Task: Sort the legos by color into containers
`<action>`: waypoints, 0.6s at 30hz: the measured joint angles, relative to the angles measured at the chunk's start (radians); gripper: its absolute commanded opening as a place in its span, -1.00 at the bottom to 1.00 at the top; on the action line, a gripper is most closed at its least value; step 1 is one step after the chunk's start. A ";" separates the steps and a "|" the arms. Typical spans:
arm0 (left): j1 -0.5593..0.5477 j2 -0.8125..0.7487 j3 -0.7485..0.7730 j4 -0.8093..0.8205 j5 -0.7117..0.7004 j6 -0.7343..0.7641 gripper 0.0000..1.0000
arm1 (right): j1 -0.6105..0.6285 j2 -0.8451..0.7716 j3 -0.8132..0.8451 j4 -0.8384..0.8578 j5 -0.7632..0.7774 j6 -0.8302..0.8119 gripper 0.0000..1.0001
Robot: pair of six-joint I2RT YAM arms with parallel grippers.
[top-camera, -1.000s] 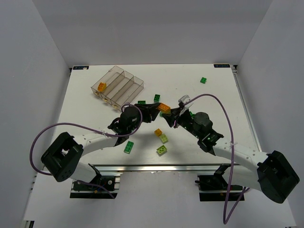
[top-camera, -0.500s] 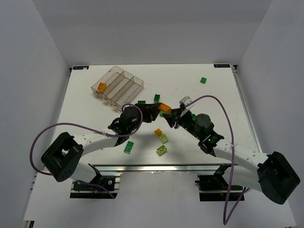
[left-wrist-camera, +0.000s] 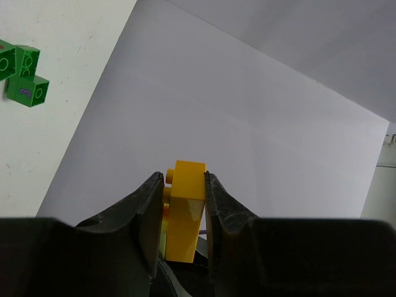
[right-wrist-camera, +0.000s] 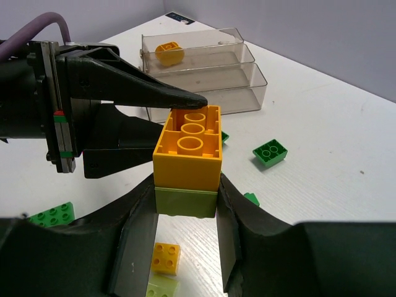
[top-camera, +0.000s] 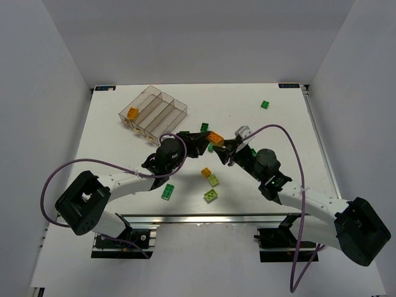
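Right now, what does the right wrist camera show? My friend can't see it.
The right hand pinches a lime green brick with an orange brick stacked on top, which the left hand grips. Behind them, a clear tray holds a second orange brick.

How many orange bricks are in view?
3. One orange brick in the tray's end compartment; a held orange brick in the left gripper; a small orange brick on the table. Others may be hidden.
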 measured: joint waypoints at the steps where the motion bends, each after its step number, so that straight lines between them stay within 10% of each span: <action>1: 0.000 0.005 0.000 0.010 0.000 0.000 -1.00 | -0.003 0.002 0.000 0.005 -0.001 -0.005 -0.48; 18: 0.002 0.038 0.003 0.095 -0.015 0.000 -1.00 | -0.015 0.035 0.000 0.079 -0.014 -0.096 -0.45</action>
